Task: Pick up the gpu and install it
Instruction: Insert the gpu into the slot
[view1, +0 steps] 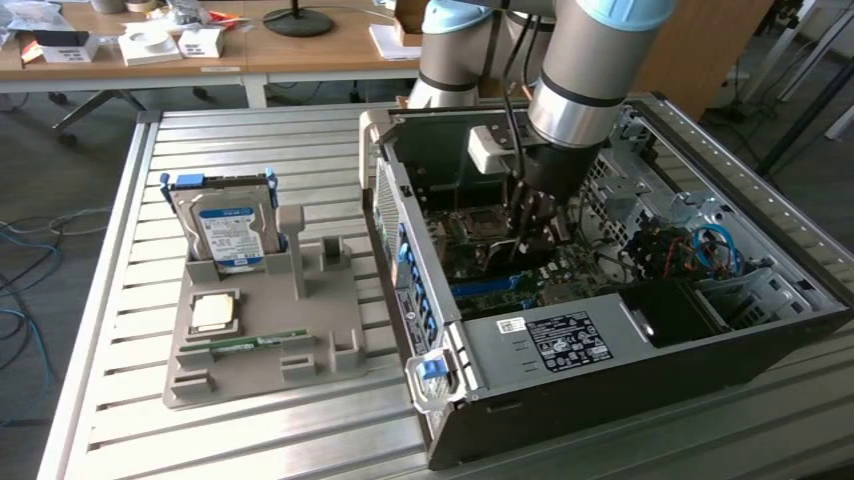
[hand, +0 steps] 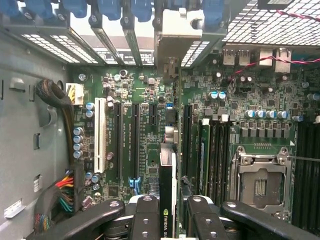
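gpu (hand: 167, 185) is gripped edge-on, with the jaws closed partway onto its two faces. It is carried low over the board, and no seating in a slot can be seen.

Risks, as judged:
- Bench (view1: 120, 440): no clamp is seen on the PC case (view1: 601, 400) at the exterior view's right. The case could be shifted by insertion force and alignment lost.
- Motherboard (hand: 150, 100): if the card is pressed down off-slot, the board could be flexed or traces scraped by the card edge.
- Rear bracket openings (hand: 125, 45): the card's end could be caught on the slot frame, so the card would be tilted in the grip.
- Long black slots (hand: 135, 140): several lie side by side, and which one the card is lined up with cannot be told. The wrong slot, or the gap between two, could be hit.
- Memory sticks (hand: 205, 150): these stand just beside the card, so they could be struck by a finger (hand: 200, 215) if sideways drift is allowed.
- Capacitors (hand: 78, 142): well apart from the card, so low risk.
- Grip: only a thin card between flat pads, so slip or twist under push force is likely if the card is not kept square.
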